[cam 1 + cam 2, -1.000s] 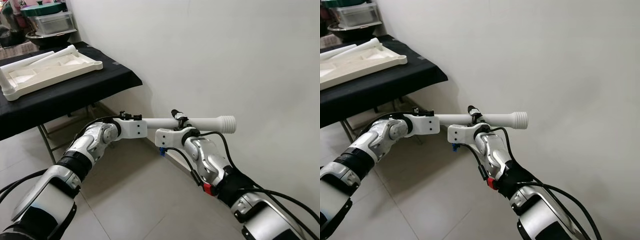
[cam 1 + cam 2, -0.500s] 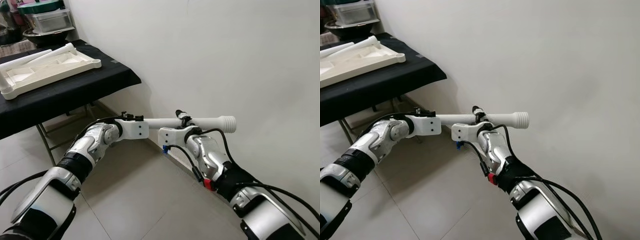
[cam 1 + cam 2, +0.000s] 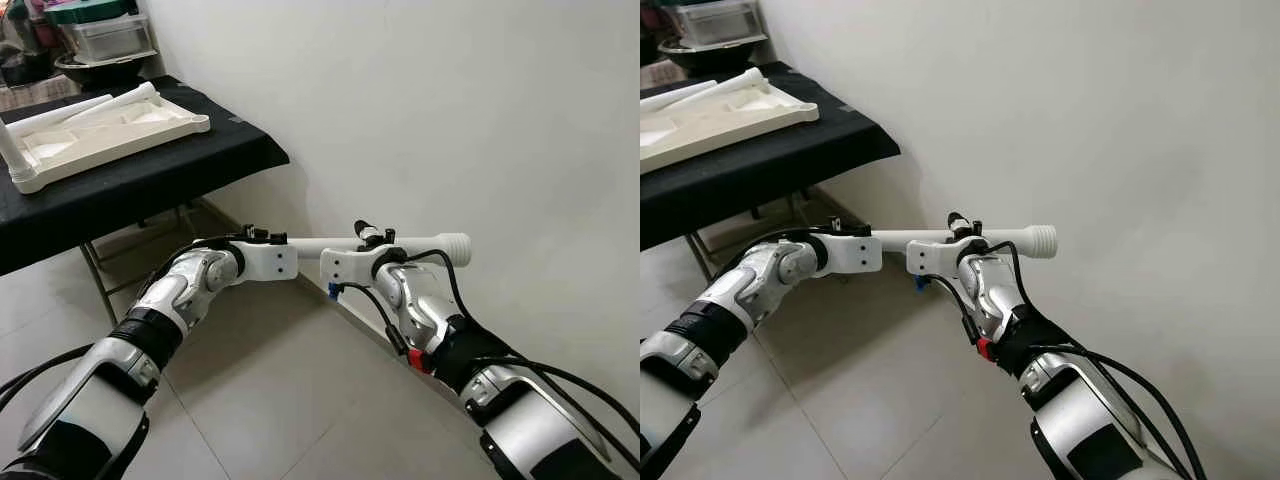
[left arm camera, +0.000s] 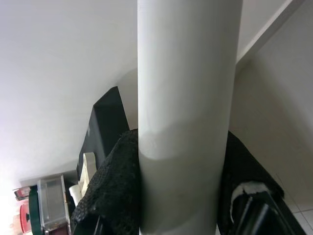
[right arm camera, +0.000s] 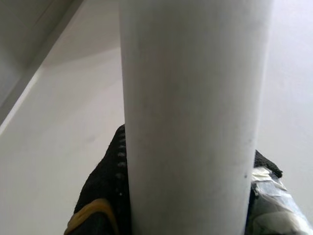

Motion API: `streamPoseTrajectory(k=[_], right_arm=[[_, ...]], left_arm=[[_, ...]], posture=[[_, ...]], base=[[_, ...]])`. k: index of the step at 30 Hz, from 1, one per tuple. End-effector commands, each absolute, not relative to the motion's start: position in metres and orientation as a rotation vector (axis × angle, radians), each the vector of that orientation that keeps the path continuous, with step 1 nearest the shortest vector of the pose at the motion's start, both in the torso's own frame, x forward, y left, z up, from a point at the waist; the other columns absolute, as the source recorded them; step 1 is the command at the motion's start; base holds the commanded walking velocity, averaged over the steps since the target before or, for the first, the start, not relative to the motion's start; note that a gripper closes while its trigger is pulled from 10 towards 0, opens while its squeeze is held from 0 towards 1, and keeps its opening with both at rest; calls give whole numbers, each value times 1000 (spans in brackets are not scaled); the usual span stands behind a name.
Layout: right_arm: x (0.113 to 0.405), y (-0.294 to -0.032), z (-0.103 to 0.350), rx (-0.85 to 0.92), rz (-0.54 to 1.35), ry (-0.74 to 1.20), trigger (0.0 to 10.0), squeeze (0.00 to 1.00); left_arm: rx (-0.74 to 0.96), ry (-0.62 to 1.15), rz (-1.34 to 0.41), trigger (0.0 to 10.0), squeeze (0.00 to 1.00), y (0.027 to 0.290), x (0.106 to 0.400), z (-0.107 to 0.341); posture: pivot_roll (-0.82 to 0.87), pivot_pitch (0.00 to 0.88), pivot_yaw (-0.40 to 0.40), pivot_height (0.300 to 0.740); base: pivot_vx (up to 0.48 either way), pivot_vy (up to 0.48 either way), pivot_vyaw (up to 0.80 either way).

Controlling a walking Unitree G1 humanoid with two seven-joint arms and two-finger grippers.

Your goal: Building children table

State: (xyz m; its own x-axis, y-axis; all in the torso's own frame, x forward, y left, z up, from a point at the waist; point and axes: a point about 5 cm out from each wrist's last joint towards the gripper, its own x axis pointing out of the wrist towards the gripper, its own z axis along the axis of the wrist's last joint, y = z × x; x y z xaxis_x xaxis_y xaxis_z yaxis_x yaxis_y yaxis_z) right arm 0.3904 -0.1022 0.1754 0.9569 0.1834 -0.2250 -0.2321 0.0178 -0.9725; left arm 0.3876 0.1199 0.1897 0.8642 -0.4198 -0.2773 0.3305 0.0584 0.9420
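Tiled floor [image 3: 270, 400], white wall [image 3: 450, 110]; both tools, left [image 3: 268, 237] and right [image 3: 372, 233], clamped on white leg [image 3: 425, 243]

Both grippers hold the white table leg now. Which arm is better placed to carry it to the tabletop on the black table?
Probably the left. The left gripper grips the table leg on the side nearer the tabletop; the right gripper is farther, toward the wall.

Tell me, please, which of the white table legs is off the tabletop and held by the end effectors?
The leg with the ribbed end, held level near the wall by both end effectors; two other legs lie on the upturned tabletop and one stands in its corner.
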Motion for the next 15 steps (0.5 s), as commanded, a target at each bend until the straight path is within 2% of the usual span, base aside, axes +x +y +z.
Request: streamPoseTrajectory(k=[1,3,4,7,12,13,15], right_arm=[[392,-101,176,-1494,325,29,0,0],[392,-101,176,-1488,323,27,0,0],[392,-101,176,-1485,323,27,0,0],[391,-101,174,-1482,324,29,0,0],[391,-101,172,-1479,328,32,0,0],[390,-102,171,-1480,329,34,0,0],[390,-102,171,-1480,330,35,0,0]], left_arm=[[1370,-89,-527,10000,0,125,389,195],[1317,-83,-522,10000,0,126,388,195],[1290,-76,-526,10000,1000,126,388,195],[1243,-83,-530,10000,1000,125,387,196],[1311,-104,-512,10000,1000,125,389,198],[1318,-113,-509,10000,0,125,388,198],[1320,-121,-506,10000,0,125,388,199]], posture=[[19,46,2,740],[20,44,2,740],[21,43,4,740],[21,43,5,740],[21,47,3,740],[20,49,6,740],[20,49,6,740]], base=[[0,0,0],[0,0,0],[0,0,0],[0,0,0],[0,0,0],[0,0,0],[0,0,0]])
